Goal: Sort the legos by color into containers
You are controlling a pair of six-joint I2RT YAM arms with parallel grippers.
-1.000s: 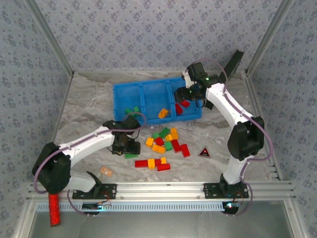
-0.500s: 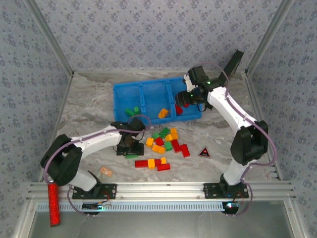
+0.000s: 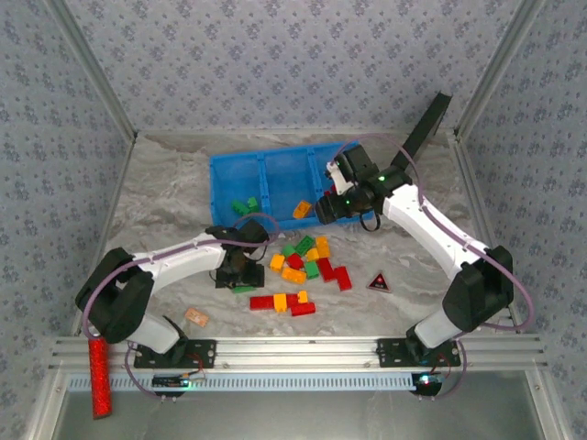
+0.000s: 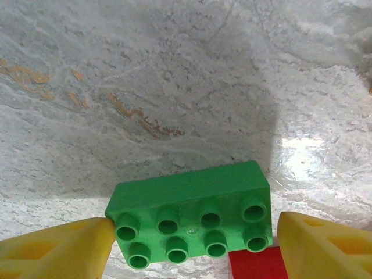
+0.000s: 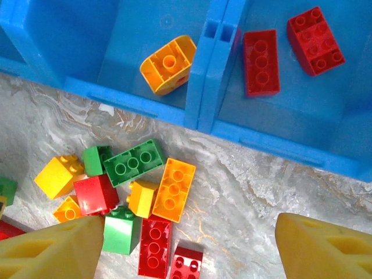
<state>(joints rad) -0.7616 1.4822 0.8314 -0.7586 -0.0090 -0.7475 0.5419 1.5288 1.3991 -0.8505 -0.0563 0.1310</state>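
From above, my left gripper point(image 3: 240, 272) sits low at the left edge of the legos point(image 3: 303, 266). My right gripper point(image 3: 327, 210) hangs by the blue bin's point(image 3: 236, 176) front wall.

At my left wrist, the jaws are wide, straddling a green brick point(image 4: 192, 215) on the table.

At my right wrist, the jaws are spread wide and empty, and red bricks point(image 5: 260, 62) lie in the right compartment.

black triangle point(image 3: 378, 282), red glittery cylinder point(image 3: 99, 386), black panel point(image 3: 427, 124)

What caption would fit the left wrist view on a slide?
Left arm's open yellow fingers flank a green eight-stud lego on the marble tabletop, a red lego edge beside it.
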